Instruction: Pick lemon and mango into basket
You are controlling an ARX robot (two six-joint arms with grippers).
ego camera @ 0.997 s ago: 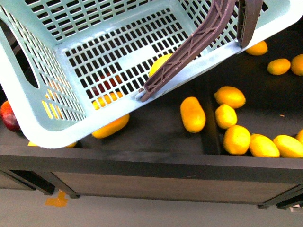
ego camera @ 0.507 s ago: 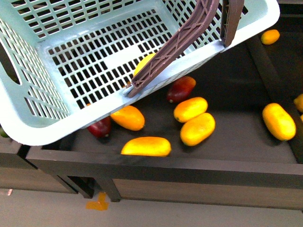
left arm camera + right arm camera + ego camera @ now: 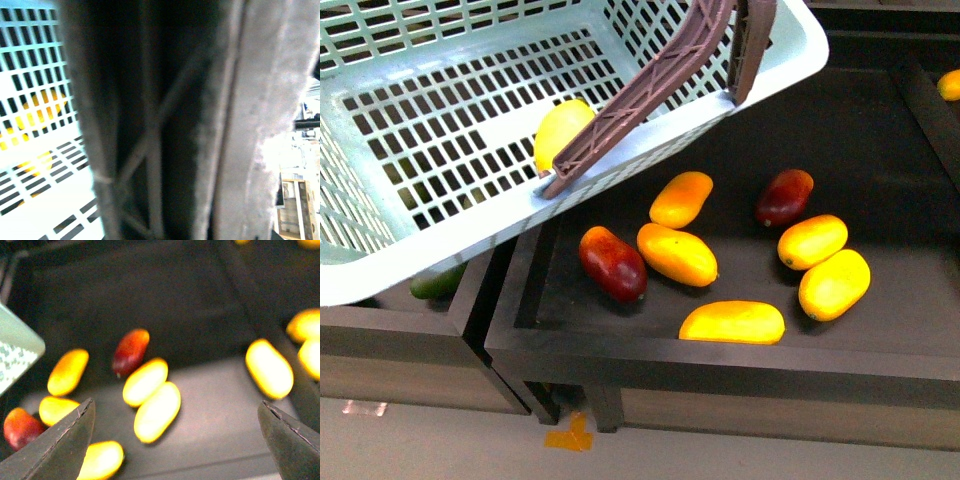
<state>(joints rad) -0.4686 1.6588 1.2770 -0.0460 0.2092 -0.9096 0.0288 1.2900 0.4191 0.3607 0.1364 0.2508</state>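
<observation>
Two task fruits, one carrier. Lemon (image 3: 563,130): on the slotted floor of the tilted basket (image 3: 440,245), long axis slanting, far tip toward the right, partly behind a brown handle (image 3: 640,95). Mango (image 3: 733,322): on the dark surface (image 3: 880,160) by the bin's front edge, long axis left to right, near an orange-tinted mango (image 3: 677,254). Right claw (image 3: 176,410): spread wide above the fruit. Left claw: unseen, state cannot be told.
</observation>
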